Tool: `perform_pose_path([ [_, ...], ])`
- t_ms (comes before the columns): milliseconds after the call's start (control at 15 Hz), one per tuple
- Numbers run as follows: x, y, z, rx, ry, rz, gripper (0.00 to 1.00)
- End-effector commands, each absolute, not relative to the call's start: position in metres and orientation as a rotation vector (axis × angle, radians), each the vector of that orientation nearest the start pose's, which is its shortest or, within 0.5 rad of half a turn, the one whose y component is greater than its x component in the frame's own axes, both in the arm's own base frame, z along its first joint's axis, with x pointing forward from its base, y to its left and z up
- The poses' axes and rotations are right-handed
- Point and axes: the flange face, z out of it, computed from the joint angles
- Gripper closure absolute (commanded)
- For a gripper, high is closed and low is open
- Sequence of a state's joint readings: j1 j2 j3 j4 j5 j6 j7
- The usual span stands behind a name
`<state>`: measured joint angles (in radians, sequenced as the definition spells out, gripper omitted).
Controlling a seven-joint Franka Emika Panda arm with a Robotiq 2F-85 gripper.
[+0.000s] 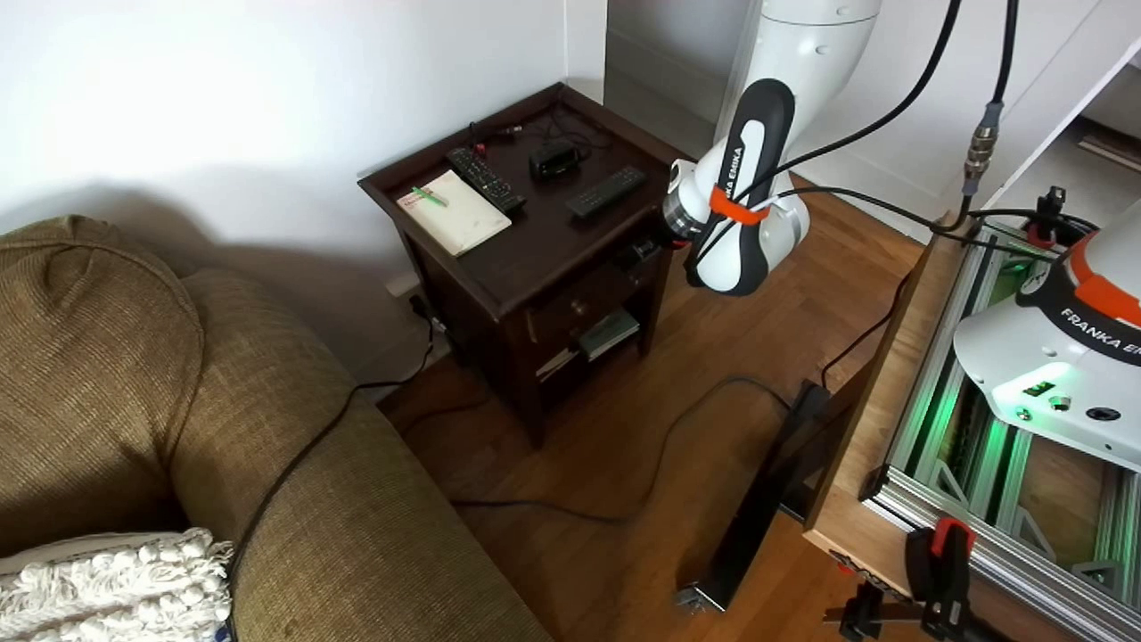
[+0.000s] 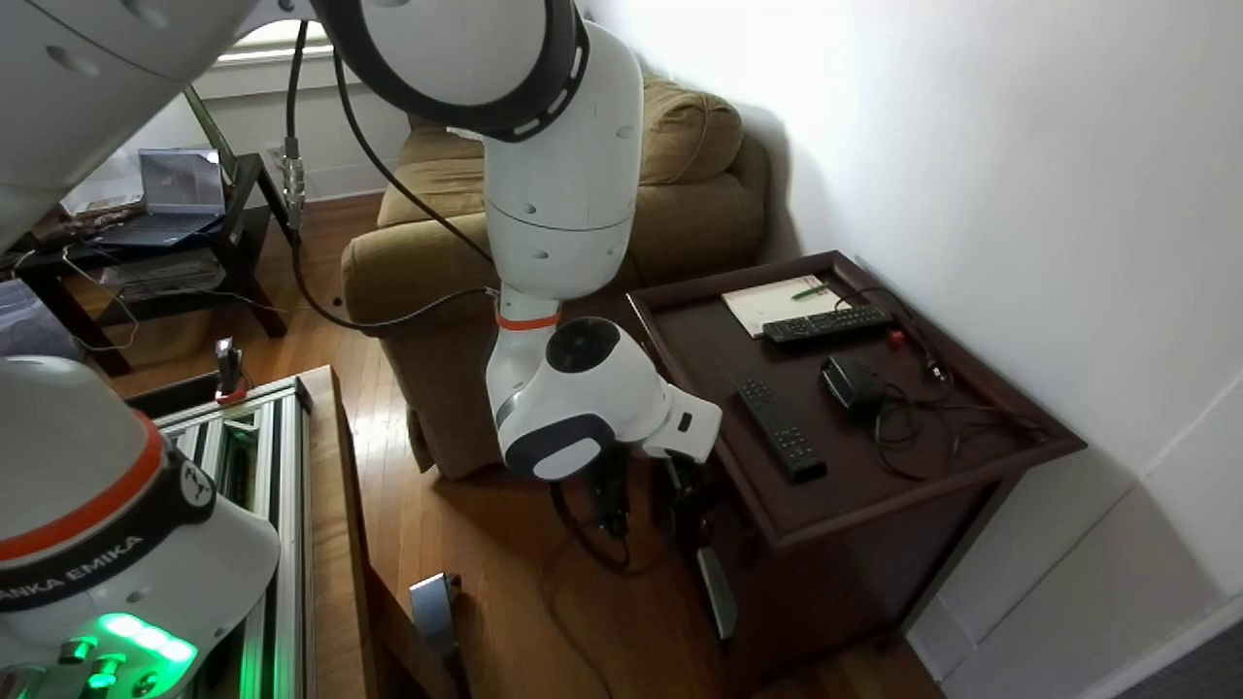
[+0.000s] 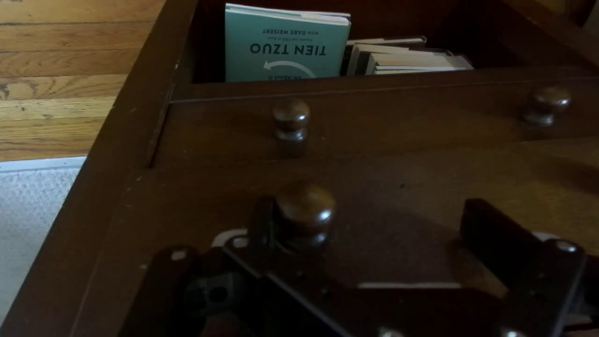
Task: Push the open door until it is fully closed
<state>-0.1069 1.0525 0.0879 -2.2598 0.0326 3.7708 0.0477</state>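
Observation:
The drawer front, a dark brown panel with round knobs, fills the middle of the wrist view (image 3: 407, 187) and shows on the side table in an exterior view (image 1: 557, 319). A thin gap shows along its side edge in the wrist view; how far it stands out is hard to tell. My gripper (image 3: 372, 217) is open in front of the panel. One finger is right beside a knob (image 3: 305, 208), perhaps touching it. The other finger is off to the side, with nothing between it and the knob. The gripper also shows, dark and small, in both exterior views (image 1: 640, 252) (image 2: 685, 495).
The table top (image 1: 535, 254) holds a notepad (image 1: 453, 212), two remotes (image 1: 606, 192) and a black adapter with cables (image 1: 554, 160). Books (image 3: 285, 47) lie on the lower shelf. A brown couch (image 1: 267, 383) stands near the table. A cable (image 1: 570, 513) crosses the floor.

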Motion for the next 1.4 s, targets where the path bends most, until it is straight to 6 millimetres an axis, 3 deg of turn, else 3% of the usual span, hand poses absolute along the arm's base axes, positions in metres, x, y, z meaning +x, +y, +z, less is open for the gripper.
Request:
perform_pose_path([
  [0, 0.476, 0.003, -0.029, -2.907, 0.228, -0.88, 0.0],
  [467, 0.48, -0.001, -0.038, -2.798, 0.205, -1.077, 0.0],
  [733, 0.467, -0.006, -0.031, -2.926, 0.131, -0.913, 0.0],
  [1000, 0.465, 0.001, -0.008, -3.003, 0.035, -0.777, 0.0],
  [1333, 0.463, 0.01, 0.025, -3.124, 0.007, -0.447, 0.0],
])
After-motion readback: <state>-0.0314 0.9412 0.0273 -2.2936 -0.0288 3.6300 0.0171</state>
